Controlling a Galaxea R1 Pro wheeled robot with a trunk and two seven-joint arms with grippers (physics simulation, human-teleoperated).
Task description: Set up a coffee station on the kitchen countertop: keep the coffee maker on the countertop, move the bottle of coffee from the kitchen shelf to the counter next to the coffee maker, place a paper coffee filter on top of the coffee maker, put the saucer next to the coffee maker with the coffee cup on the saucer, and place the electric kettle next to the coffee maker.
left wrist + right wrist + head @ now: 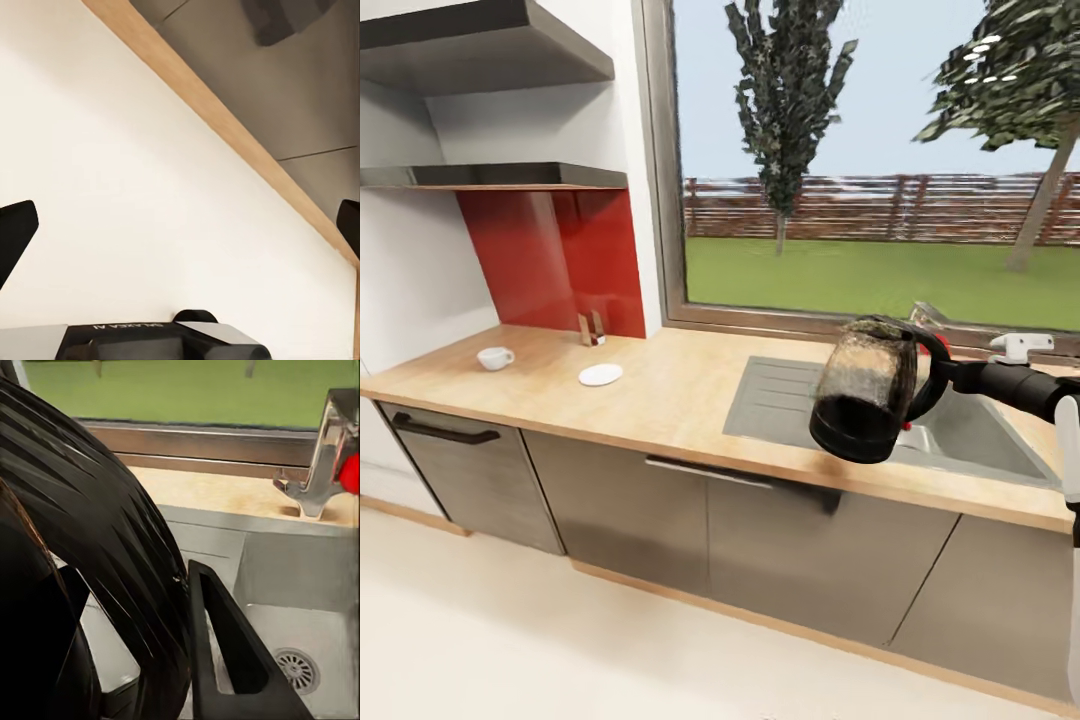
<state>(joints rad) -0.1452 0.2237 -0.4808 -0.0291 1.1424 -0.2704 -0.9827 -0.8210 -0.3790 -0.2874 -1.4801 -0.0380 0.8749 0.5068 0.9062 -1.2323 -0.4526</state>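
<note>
Above the sink (1000, 450), the right gripper (938, 372) grips the electric kettle (865, 400) by its handle, carrying it countertop-bound (660, 390); the left gripper (180, 225) hangs open, empty.

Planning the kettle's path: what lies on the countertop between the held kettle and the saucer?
In the head view, bare countertop and the sink's drainboard lie between the electric kettle and the saucer.

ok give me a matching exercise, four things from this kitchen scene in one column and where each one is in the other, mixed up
Things:
1. electric kettle
2. coffee cup
3. saucer
4. left gripper

Places or states:
A. lying bare on the countertop, right of the cup
B. held in the air over the sink
C. open, above pale floor
D. on the countertop near its left end

Pairs: 1-B, 2-D, 3-A, 4-C
</note>
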